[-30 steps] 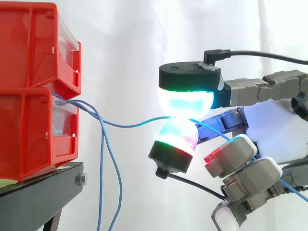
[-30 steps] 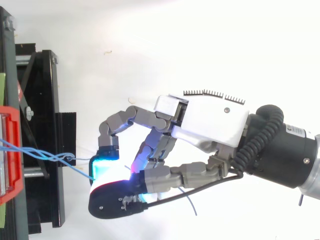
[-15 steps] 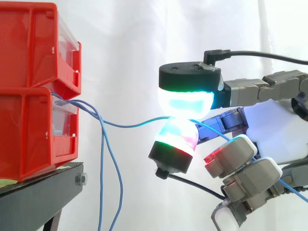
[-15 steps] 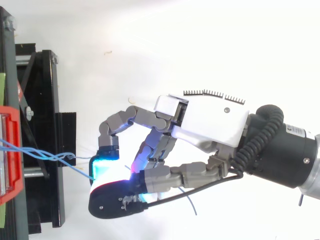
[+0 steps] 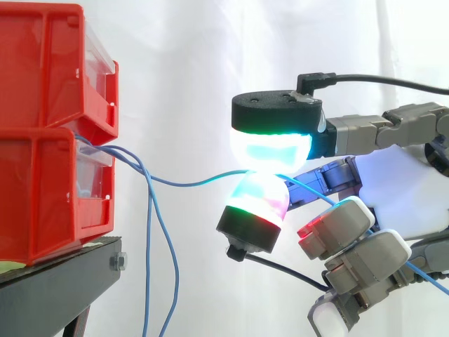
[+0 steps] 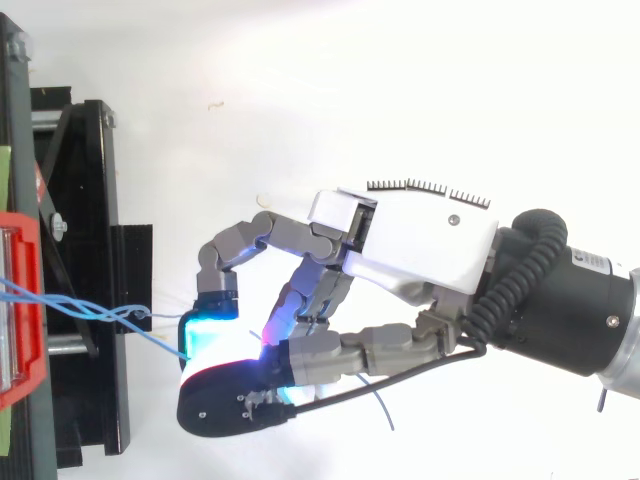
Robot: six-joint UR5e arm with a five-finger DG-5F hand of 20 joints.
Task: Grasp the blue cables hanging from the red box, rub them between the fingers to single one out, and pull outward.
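**One blue cable pinched, the rest hanging by the bin**

In side view you've got the hand (image 5: 410,186) well out from the front of the lower red bin (image 5: 42,200), at abt the bin's height. Two glowing pads (image 5: 270,149) are closed tip-to-tip on a single cable (image 5: 189,183) — cyan pad on top, magenta-green pad under it. The other fingers curl loosely below the pinch.

The single cable leaves the bin's front near its top edge, sags a little, then rises to the pinch, so there's visible slack. Past the pinch its tail runs on thru the hand, away from the bin and downward.

The loose cables (image 5: 149,246) exit at the same spot and drop just beside the bin's front, past the black stand (image 5: 56,281) under the bin. The upper red bin (image 5: 42,63) sits stacked on the lower one.

In top view the cables twist together just off the bin (image 6: 20,300) — only the single one carries on to the hand (image 6: 420,235). A white curtain (image 5: 182,70) hangs behind the bin.
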